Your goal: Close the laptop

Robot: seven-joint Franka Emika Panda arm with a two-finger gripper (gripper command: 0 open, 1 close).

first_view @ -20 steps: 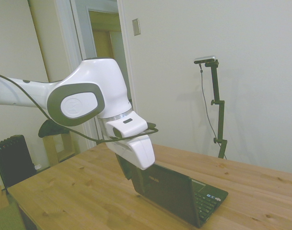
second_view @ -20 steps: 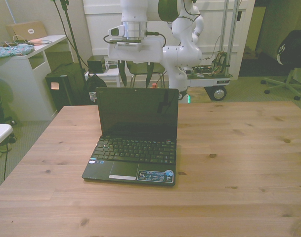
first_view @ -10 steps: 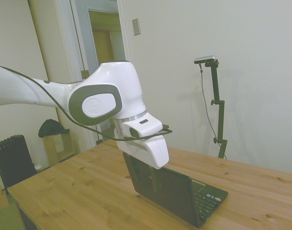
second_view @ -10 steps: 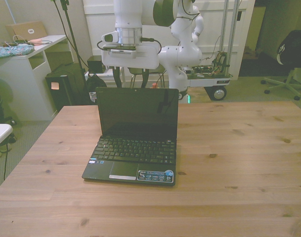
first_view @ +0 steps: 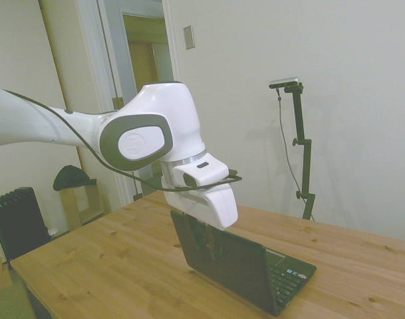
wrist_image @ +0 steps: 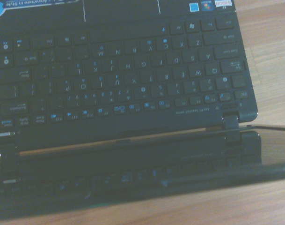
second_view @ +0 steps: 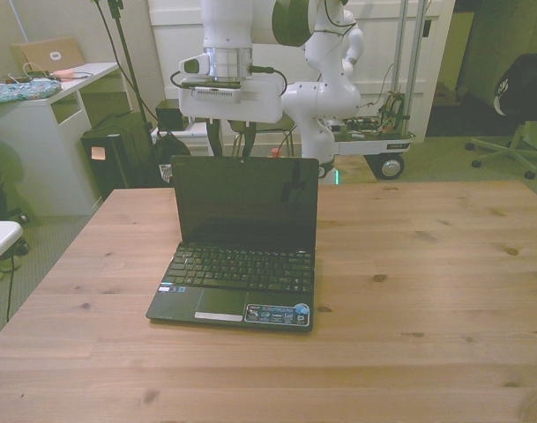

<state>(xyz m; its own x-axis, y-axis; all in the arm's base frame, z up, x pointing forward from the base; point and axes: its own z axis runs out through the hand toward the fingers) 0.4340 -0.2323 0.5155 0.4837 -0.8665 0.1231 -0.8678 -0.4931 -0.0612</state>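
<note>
Plain pale wall (first_view: 335, 60), open doorway (first_view: 145, 60), dark radiator (first_view: 19, 222) on the floor. White desk (second_view: 52, 106) at front view's left, black office chair (second_view: 519, 97) right.

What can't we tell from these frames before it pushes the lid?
- Fingers: the side view shows them only as dark shapes in front of the laptop lid's back, under the white gripper body; open or shut, and contact with the lid, cannot be told.
- Front view: the raised screen covers the finger ends.
- Palm-rest stickers: too small to read.
- Wrist view: the keyboard is cut off by the frame edges.
</note>
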